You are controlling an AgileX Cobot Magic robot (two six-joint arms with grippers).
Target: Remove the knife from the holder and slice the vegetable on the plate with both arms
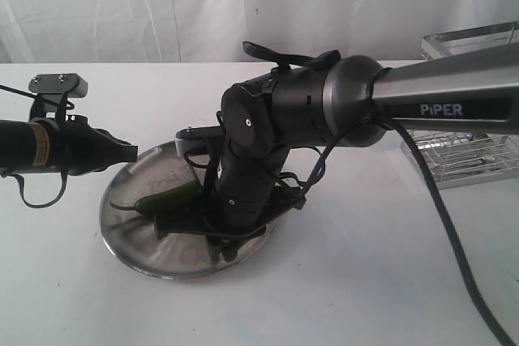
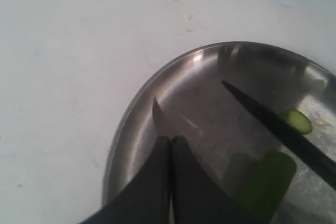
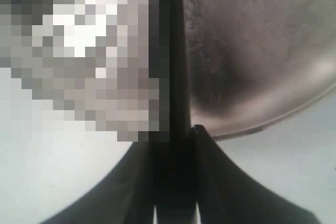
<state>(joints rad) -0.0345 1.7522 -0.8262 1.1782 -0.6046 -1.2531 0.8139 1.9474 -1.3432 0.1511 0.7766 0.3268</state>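
The steel plate (image 1: 122,237) lies at the table's middle left. On it rests the green vegetable (image 1: 166,198), with a cut end (image 2: 269,179) and a small round slice (image 2: 297,121) beside it. My right gripper (image 3: 176,129) reaches across from the right, low over the plate (image 3: 262,51), and is shut on the knife (image 3: 171,66). The dark blade (image 2: 283,129) slants over the vegetable, its point toward the plate's rim (image 2: 157,77). My left gripper (image 2: 170,141) is shut on nothing and hovers just above the plate's left rim. The wire holder (image 1: 474,155) stands at the far right.
The right arm's grey PiPER link (image 1: 442,99) and its black cable (image 1: 454,232) span the right half of the table in front of the holder. A white cloth backdrop (image 1: 162,6) hangs behind the table. Part of the right wrist view is pixelated.
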